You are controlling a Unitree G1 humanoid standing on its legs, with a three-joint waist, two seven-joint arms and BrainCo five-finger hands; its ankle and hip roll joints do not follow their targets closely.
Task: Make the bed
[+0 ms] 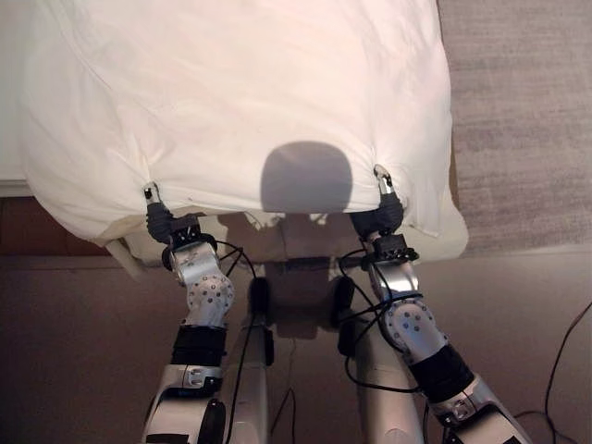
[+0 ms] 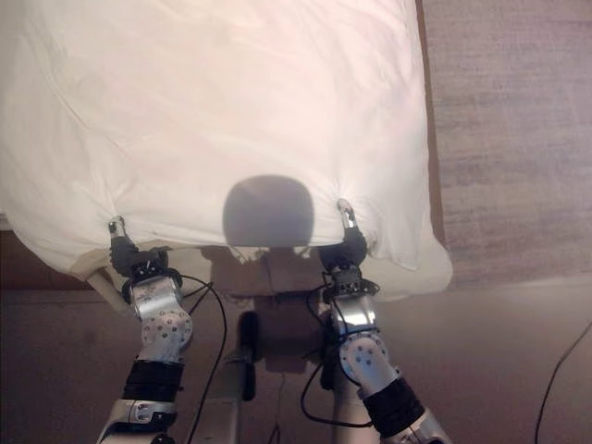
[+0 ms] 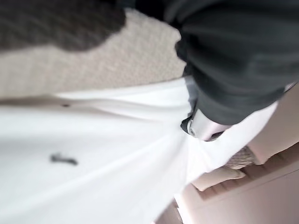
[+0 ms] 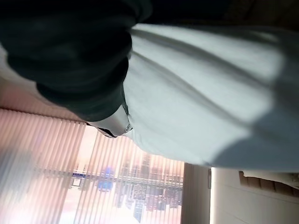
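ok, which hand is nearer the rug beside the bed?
Right. The right hand grips the white duvet near its rug-side corner; the left hand grips it at the far corner from the rug.

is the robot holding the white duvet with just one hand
No, the left hand and the right hand each pinch the near edge of the white duvet.

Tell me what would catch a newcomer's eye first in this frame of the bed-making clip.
The big puffy white duvet spreads over most of the head views, its near edge lifted off the bed. The left hand and the right hand each pinch that edge, one near each lower corner, with the cloth puckering at both grips. To the right of the bed lies a grey woven carpet.
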